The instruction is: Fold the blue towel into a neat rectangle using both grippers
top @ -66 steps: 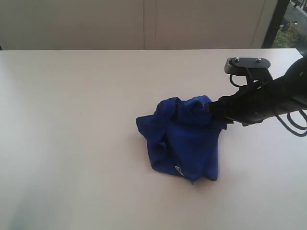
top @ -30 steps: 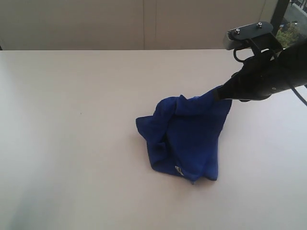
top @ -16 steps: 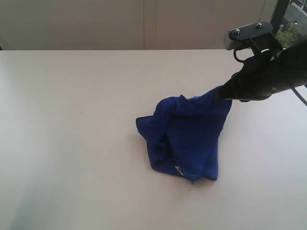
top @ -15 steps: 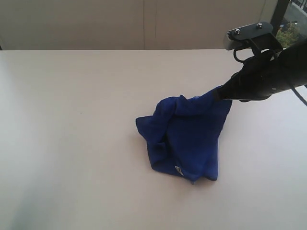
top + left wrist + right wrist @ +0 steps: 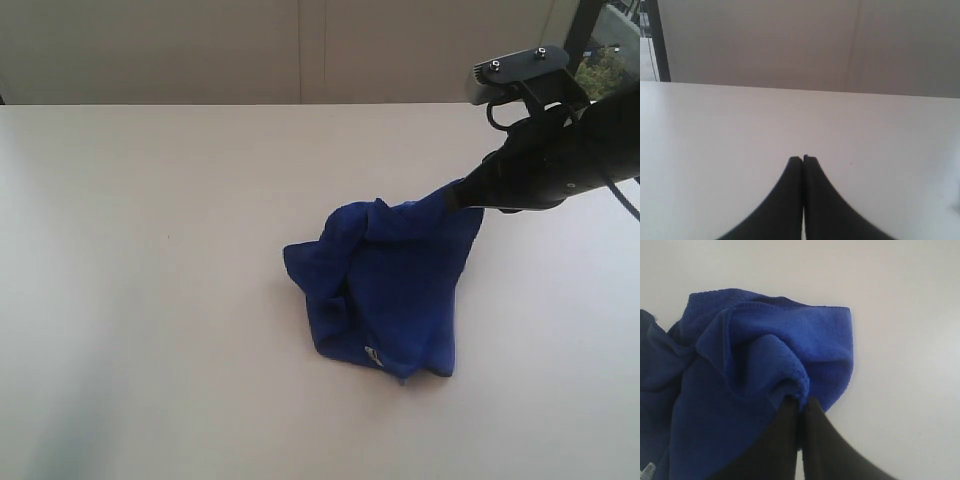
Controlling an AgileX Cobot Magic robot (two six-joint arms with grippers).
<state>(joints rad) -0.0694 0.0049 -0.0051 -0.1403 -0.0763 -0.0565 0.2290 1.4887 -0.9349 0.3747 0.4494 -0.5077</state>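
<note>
Blue towel (image 5: 385,290) lies crumpled nearer the tabletop's (image 5: 150,250) right edge; right gripper (image 5: 458,196) pinches its raised corner, left gripper (image 5: 803,159) pressed together, empty.

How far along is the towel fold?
Nothing is folded yet: the blue towel lies crumpled on the table. In hand: the right gripper is shut on one lifted edge. Left to do: the left gripper, shut and empty, needs a corner, then spreading and folding.
</note>
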